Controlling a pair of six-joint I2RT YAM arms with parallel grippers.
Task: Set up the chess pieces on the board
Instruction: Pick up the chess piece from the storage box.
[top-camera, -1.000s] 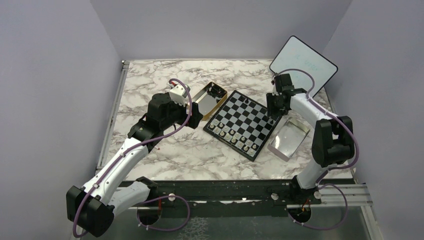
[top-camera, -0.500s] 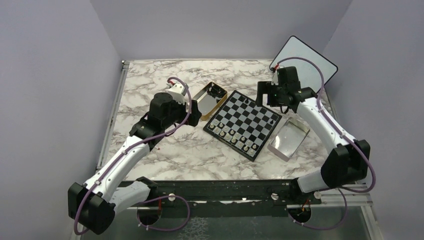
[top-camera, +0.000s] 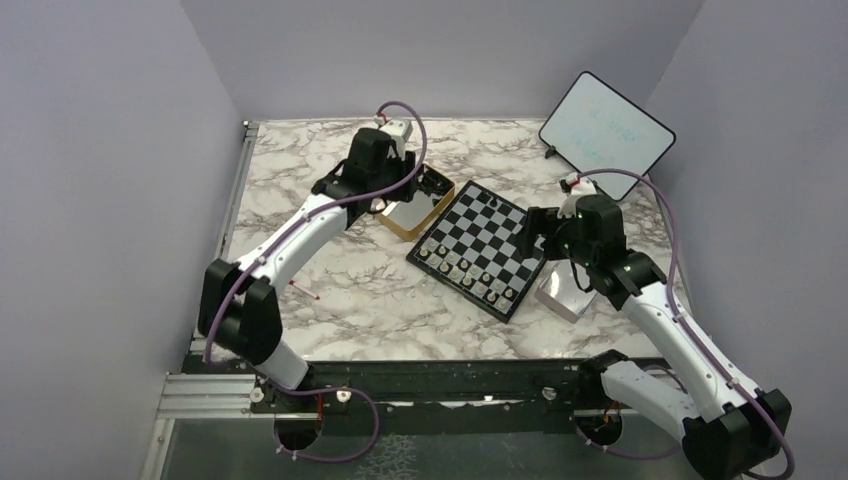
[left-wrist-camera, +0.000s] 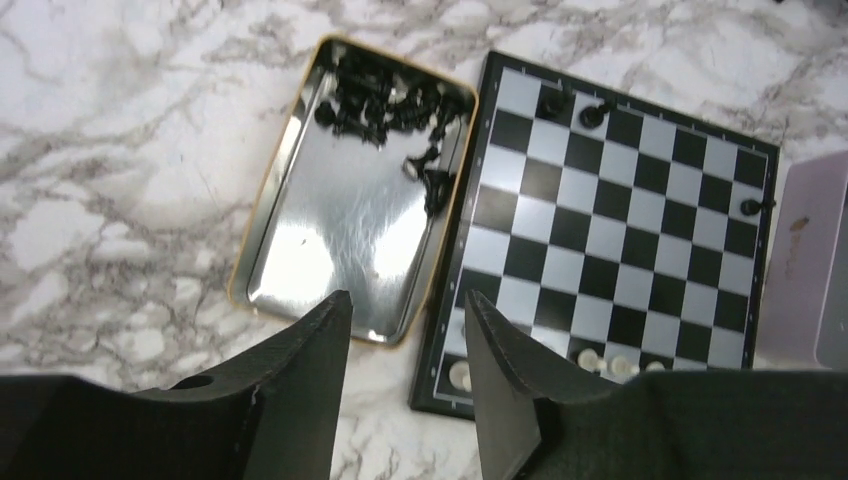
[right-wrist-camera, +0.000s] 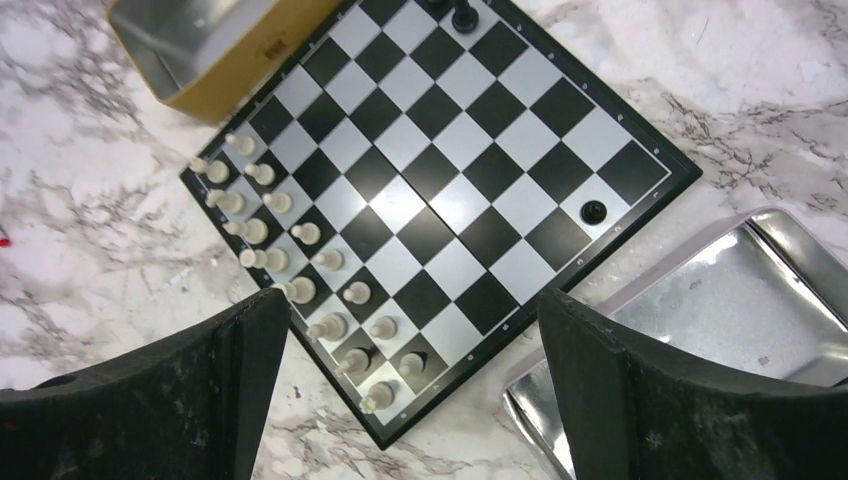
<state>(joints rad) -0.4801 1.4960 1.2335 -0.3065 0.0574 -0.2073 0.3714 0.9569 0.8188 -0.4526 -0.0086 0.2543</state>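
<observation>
- Board (top-camera: 480, 245): small black-and-white chessboard, set at an angle on the marble table (top-camera: 330, 290), between the gold tin (left-wrist-camera: 330, 230) and a silver metal tray (right-wrist-camera: 720, 310), touching or just beside each.
- Pale pieces (right-wrist-camera: 300, 260): standing in two ranks along the board's near edge. That side looks finished.
- Black pieces on the board: three only, with two (left-wrist-camera: 553, 100) side by side near the far corner next to the tin. The third (right-wrist-camera: 594, 211) stands alone on the edge squares beside the tray.
- Black pieces in the tin (left-wrist-camera: 385, 95): the greater part of the set, heaped at the tin's far end, a few loose along the wall next to the board.
- Left gripper (left-wrist-camera: 403, 310): above the tin's near end, fingers part-way apart, nothing between them.
- Right gripper (right-wrist-camera: 415, 305): above the board's near right side, fingers spread wide, empty.
- Progress, as judged: roughly half done. The black side is barely begun, with most of its two ranks to fill from the tin.
- White tablet (top-camera: 607, 135): propped at the far right, apart from the work.
</observation>
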